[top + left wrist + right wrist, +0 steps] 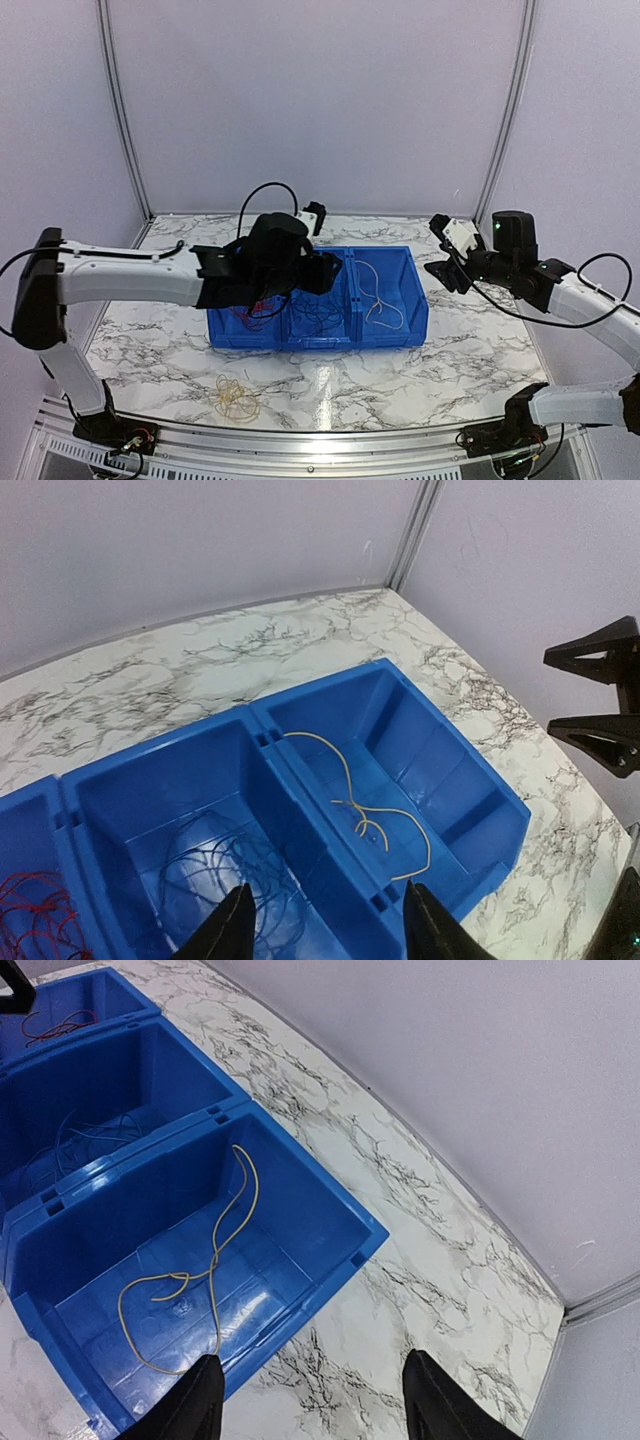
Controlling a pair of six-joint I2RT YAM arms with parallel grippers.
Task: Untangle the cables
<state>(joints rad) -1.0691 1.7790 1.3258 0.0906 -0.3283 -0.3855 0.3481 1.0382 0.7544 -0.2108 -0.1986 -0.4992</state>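
Observation:
Three blue bins (390, 338) stand side by side. The left one holds a red cable (35, 915), the middle one a dark blue cable (215, 865), and the right one a pale cream cable (215, 1250). A yellow cable (237, 398) lies coiled on the table in front of the bins. My left gripper (325, 900) hovers open above the middle bin, holding nothing. My right gripper (312, 1370) hangs open and empty over the marble beside the right bin's outer corner.
The marble table (470, 350) runs round the bins, with walls close behind and on both sides. A thick black arm cable (262, 195) arcs up behind the left wrist. In the left wrist view the right gripper (600, 695) shows beyond the right bin.

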